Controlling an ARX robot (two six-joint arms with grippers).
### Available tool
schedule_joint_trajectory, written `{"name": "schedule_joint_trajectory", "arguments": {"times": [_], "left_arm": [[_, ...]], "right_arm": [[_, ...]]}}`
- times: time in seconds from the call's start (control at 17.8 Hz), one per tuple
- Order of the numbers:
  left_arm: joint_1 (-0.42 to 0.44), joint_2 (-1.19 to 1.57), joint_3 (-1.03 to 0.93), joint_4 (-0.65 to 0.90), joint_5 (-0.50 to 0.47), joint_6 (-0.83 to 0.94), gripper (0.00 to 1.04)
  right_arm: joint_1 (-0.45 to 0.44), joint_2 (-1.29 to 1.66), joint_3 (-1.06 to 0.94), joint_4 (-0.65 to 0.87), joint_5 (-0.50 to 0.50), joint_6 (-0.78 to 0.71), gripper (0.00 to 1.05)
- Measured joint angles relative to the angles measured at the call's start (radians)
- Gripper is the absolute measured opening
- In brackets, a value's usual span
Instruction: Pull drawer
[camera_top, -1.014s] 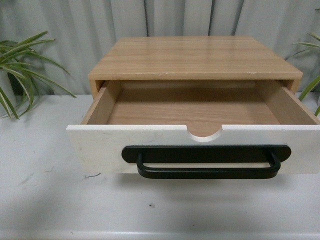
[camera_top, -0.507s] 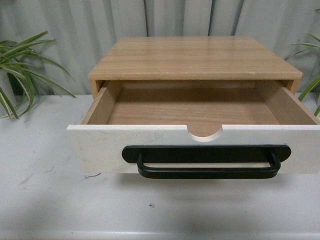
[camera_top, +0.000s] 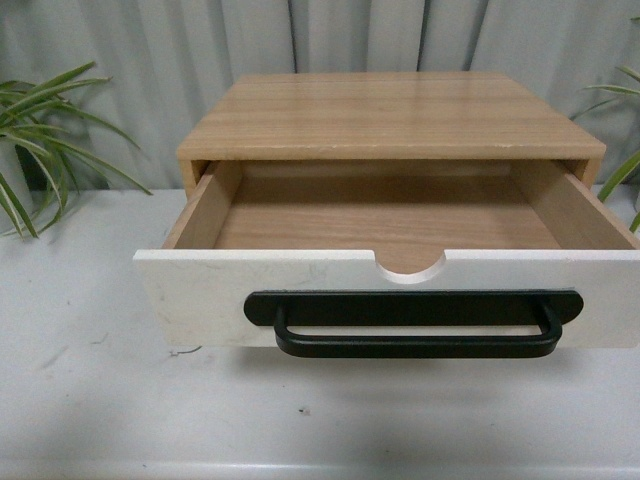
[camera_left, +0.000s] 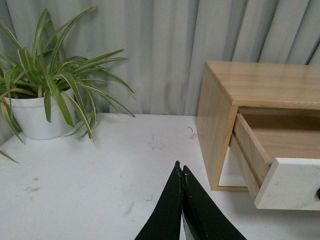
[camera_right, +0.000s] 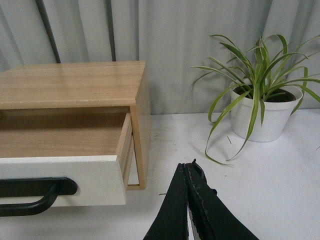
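Observation:
The drawer (camera_top: 200, 295) stands pulled far out of its light wood cabinet (camera_top: 390, 115), showing an empty wooden inside. Its white front carries a long black bar handle (camera_top: 415, 343) and a half-round notch (camera_top: 410, 268) in the top edge. Neither arm shows in the front view. My left gripper (camera_left: 180, 169) is shut on nothing, over the table to the left of the drawer (camera_left: 290, 182). My right gripper (camera_right: 187, 166) is shut and empty too, to the right of the drawer (camera_right: 75, 177), apart from the handle (camera_right: 35, 192).
A potted spider plant (camera_left: 35, 107) stands at the table's left, and another (camera_right: 260, 112) at its right. Grey curtains (camera_top: 150, 60) hang behind the cabinet. The white table (camera_top: 90, 400) runs in front of the drawer.

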Motion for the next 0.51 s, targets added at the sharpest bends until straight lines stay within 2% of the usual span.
{"name": "schedule_joint_trajectory", "arguments": {"times": [0.06, 0.17, 0.28, 0.39, 0.51], "left_arm": [[0.000, -0.011, 0.000, -0.008, 0.000, 0.000, 0.02], [0.000, -0.139, 0.000, -0.191, 0.003, 0.000, 0.02], [0.000, -0.175, 0.005, -0.169, 0.000, 0.000, 0.02], [0.000, -0.175, 0.000, -0.190, -0.004, 0.000, 0.02], [0.000, -0.175, 0.000, -0.183, 0.000, 0.000, 0.02]], "right_arm": [[0.000, -0.012, 0.000, -0.011, 0.000, 0.000, 0.02], [0.000, -0.040, 0.000, -0.037, 0.001, 0.000, 0.02], [0.000, -0.058, 0.000, -0.061, 0.001, 0.000, 0.02], [0.000, -0.201, 0.001, -0.235, 0.000, 0.000, 0.02], [0.000, -0.224, 0.001, -0.230, 0.001, 0.000, 0.02]]}}
